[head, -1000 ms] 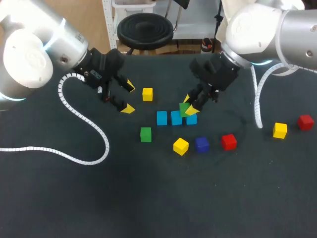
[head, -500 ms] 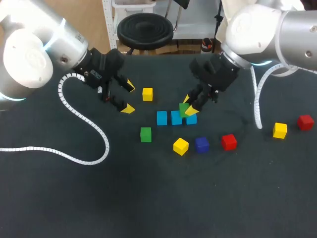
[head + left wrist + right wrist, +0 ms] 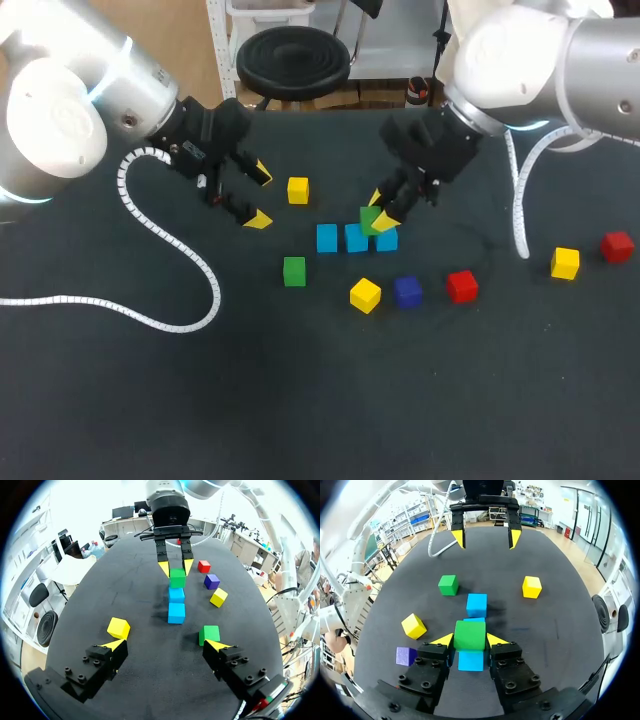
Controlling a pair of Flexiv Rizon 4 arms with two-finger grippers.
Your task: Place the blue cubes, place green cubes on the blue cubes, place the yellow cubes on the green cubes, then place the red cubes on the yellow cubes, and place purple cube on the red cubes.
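Note:
Three blue cubes (image 3: 327,238) lie in a row at mid-table. My right gripper (image 3: 380,211) is shut on a green cube (image 3: 371,219) over the row's right part. In the right wrist view the green cube (image 3: 469,635) sits between the yellow fingertips (image 3: 442,640), with one blue cube (image 3: 470,660) under it and another (image 3: 476,605) ahead. Whether it touches the blue cubes I cannot tell. My left gripper (image 3: 259,196) stands open, left of the row. A second green cube (image 3: 209,635) lies by one of its fingers and a yellow cube (image 3: 118,628) by the other.
In front of the row lie a yellow cube (image 3: 365,295), a purple cube (image 3: 407,291) and a red cube (image 3: 461,286). Another yellow cube (image 3: 565,263) and a red cube (image 3: 617,246) sit at the far right. A white cable (image 3: 170,250) loops across the left.
My right gripper has shifted very slightly with the green cube in it. The left arm and the loose cubes have stayed put.

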